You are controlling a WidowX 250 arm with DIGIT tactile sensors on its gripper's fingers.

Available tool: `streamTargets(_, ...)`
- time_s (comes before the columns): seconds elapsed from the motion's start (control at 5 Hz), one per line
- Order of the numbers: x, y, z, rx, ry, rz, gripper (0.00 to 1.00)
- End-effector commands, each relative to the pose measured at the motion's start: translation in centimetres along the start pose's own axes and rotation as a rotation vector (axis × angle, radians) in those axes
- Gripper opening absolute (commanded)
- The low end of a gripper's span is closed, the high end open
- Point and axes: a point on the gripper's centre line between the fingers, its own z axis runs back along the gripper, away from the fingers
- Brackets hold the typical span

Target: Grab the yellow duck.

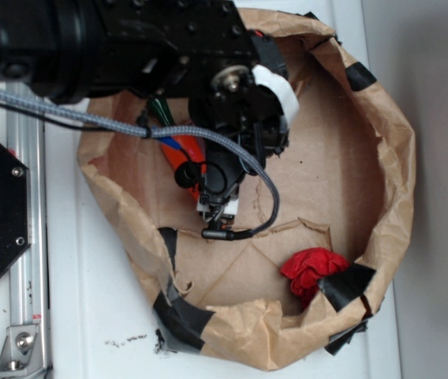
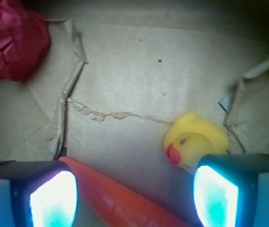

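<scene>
Fingers (image 2: 134, 194) spread apart, empty. Yellow duck (image 2: 196, 142) just ahead of the right-hand finger, touching or nearly so; carrot (image 2: 120, 198) lying between them, likely crowding a clean grasp.

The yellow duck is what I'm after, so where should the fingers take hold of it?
Grip the yellow duck across its rounded body from above. It sits upright by one finger, so the open gripper should probably shift sideways first, away from the carrot.
</scene>
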Motion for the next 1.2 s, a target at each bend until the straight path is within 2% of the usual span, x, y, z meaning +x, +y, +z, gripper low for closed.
streamTargets(0.0, 1.4, -0.2, 1.1, -0.024, -0.042, -0.022, 1.0)
streamTargets(0.2, 1.9, 0.6, 1.5, -0.042, -0.055, 0.003, 1.0)
streamTargets(0.4, 1.8, 1.1, 0.4, -0.051, -0.029, 0.015, 1.0)
streamTargets(1.0, 1.8, 1.1, 0.4, -0.051, -0.029, 0.015, 1.0)
